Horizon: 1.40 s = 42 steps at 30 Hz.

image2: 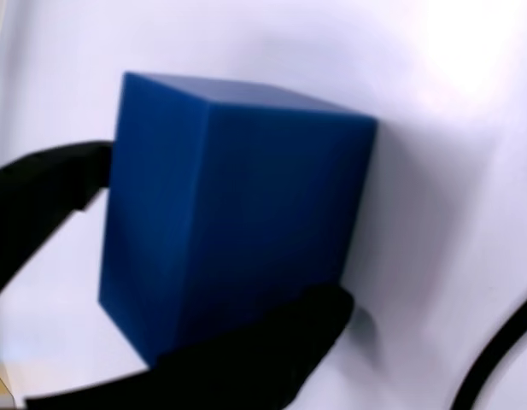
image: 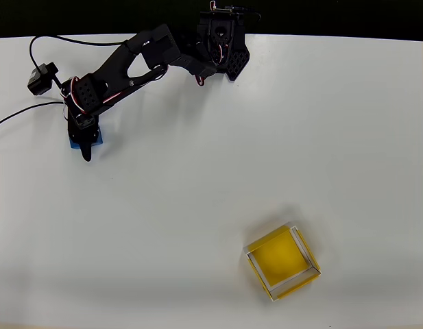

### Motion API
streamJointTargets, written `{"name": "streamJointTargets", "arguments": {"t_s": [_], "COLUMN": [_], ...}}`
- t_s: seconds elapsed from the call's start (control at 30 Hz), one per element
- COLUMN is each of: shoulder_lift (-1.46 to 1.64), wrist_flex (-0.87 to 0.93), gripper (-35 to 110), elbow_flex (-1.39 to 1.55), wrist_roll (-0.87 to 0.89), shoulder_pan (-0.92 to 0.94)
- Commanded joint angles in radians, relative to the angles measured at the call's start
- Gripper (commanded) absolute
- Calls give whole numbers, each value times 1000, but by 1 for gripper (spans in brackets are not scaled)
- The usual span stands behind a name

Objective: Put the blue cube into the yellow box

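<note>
The blue cube (image: 97, 139) sits at the far left of the white table, mostly covered by my gripper (image: 84, 144) from above. In the wrist view the blue cube (image2: 229, 231) looms large between the two black fingers (image2: 41, 196). One finger is at its left side and the other at its lower right side, but my gripper (image2: 216, 235) is not yet shut on it. The yellow box (image: 280, 259), open-topped with thin white rim edges, stands empty at the lower right, far from the gripper.
The arm's base (image: 221, 44) stands at the table's far edge, beyond which is a dark strip. Black cables (image: 19, 116) trail off to the left. Bare white table (image: 197, 192) lies between the cube and the box.
</note>
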Motion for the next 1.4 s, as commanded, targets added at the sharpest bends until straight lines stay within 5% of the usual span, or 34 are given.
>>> {"name": "streamJointTargets", "arguments": {"t_s": [0.0, 1.37], "shoulder_lift": [58, 121], "wrist_flex": [20, -92], "gripper": [38, 17], "elbow_flex": [-100, -15], "wrist_roll": [-28, -144], "shoulder_pan": [0, 15]}}
